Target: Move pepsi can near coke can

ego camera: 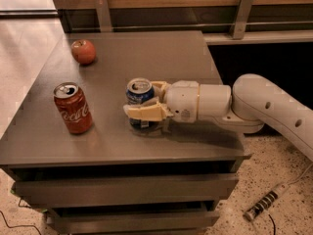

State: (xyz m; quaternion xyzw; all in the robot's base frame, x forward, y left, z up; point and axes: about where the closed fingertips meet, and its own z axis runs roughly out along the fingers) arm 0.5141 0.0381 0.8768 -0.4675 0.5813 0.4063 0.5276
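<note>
A robot's gripper (pixel 141 100) clasps the pepsi can (pixel 138 94) over the middle front of a grey table (pixel 146 53). Its two tan fingers (pixel 146 112) are drawn in against the can's sides, one across the near face and the other behind the far edge. The dark blue can stands upright with its silver top showing. Its base is right at the tabletop over a dark shadow, and whether it rests on the surface or hangs just above it cannot be told.

The white arm (pixel 254 102) reaches in from 3 o'clock and runs level over the table's right edge to the wrist behind the gripper.

The coke can (pixel 73 109) stands upright at 9 o'clock from the pepsi can, near it but clearly apart, with bare tabletop between the two. It sits close to the table's left front corner, its white script facing the camera.

A red apple (pixel 83 51) lies at 12 o'clock from the coke can, toward the far left of the table and well apart from both cans.

Beneath the tabletop, drawer fronts (pixel 127 192) face the camera. At 5 o'clock, a power strip (pixel 264 204) lies on the speckled floor.
</note>
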